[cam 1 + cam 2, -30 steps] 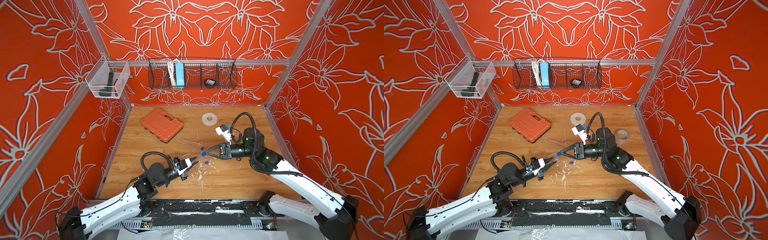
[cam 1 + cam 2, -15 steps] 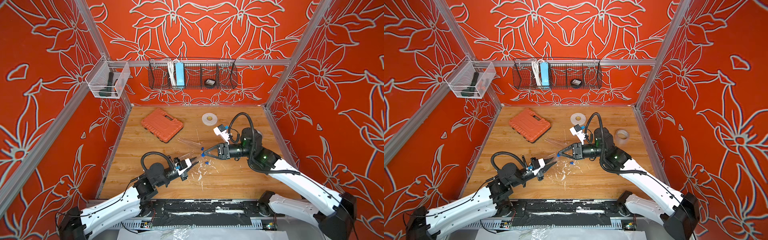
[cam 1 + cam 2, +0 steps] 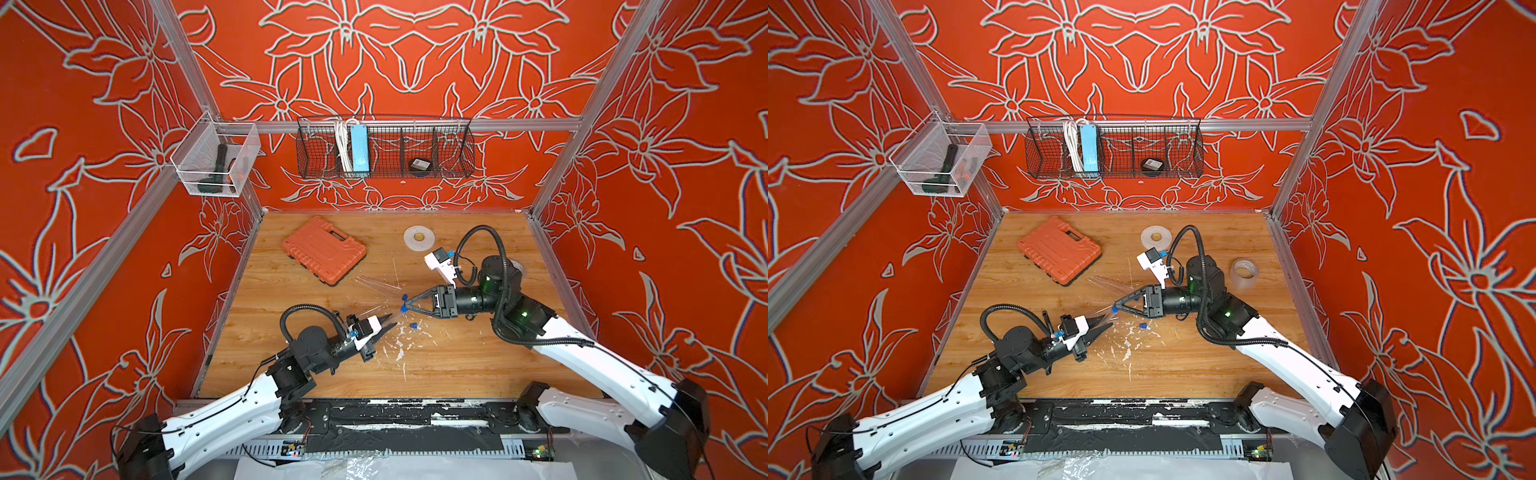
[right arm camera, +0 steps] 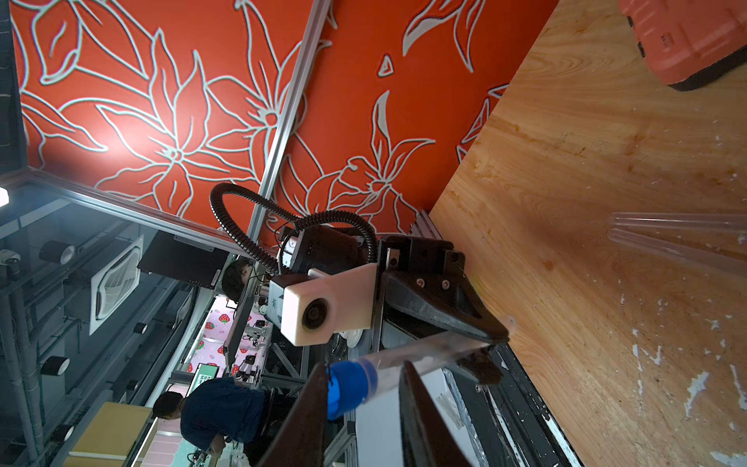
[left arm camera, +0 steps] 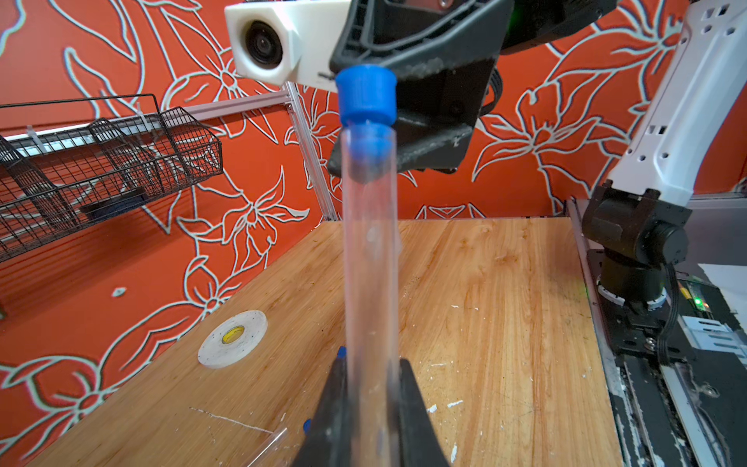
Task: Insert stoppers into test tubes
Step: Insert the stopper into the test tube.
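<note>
Item: one test tube (image 5: 370, 263), clear and slim, clamped between the closed fingers of the left tool (image 3: 390, 327), held off the desk (image 3: 457, 365) and angled up toward the right tool (image 3: 402, 308); placed as a second ago, no shift seen in both top views. Fitted: one blue stopper (image 5: 366, 99), narrow end inside the tube mouth, flared cap outside and resting against one finger of the right tool. Right tool: jaws a little apart, narrower than a second ago, the other finger (image 4: 412, 404) standing clear of the cap, beside the tube wall; firm grip on the stopper not to be told from these views; tool and wrist shifted slightly toward the left tool since the earlier frames. Loose on the desk, unchanged: a second blue stopper (image 3: 412, 326) just on the near side of the right tool's fingers, a third (image 3: 403, 297) just beyond its tip; spare test tubes (image 3: 376, 284) lying flat between the orange case (image 3: 324, 249) and the right tool. Further back, likewise unmoved: white tape roll (image 3: 419, 237) near the rear wall.
</note>
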Controlling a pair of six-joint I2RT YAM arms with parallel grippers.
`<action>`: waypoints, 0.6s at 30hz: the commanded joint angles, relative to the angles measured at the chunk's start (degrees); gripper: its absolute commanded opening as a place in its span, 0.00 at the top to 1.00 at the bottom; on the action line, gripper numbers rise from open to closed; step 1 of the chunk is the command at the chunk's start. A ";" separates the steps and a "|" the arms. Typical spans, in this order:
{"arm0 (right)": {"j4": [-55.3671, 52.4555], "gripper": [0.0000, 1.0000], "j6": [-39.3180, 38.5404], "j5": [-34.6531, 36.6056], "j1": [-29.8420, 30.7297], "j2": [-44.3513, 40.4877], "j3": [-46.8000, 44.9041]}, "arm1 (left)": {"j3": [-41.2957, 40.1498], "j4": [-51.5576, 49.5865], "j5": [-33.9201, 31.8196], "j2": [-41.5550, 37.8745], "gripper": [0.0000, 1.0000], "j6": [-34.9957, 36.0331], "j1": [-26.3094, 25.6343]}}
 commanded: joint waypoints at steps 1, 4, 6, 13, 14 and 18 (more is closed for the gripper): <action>-2.35 0.70 -0.09 0.79 1.13 2.16 -2.75 | 1.39 9.00 1.91 -0.59 1.00 -1.24 -0.16; -2.27 0.70 -0.37 1.04 1.43 2.62 -3.47 | 1.63 9.75 1.59 -0.44 1.00 -1.73 -0.16; -2.09 0.70 -0.47 1.40 1.48 2.74 -4.09 | 1.69 10.23 1.40 -0.47 1.00 -1.95 -0.16; -0.67 0.72 -0.36 1.59 1.47 4.02 -5.51 | 2.22 11.70 1.17 -0.78 1.00 -2.65 -0.16; -0.59 0.72 -0.29 1.67 1.47 4.10 -5.65 | 2.26 11.96 1.05 -0.86 1.00 -2.75 -0.16; -0.37 0.72 -0.63 1.68 1.62 4.54 -5.89 | 2.66 13.07 0.46 -0.95 1.00 -3.33 -0.16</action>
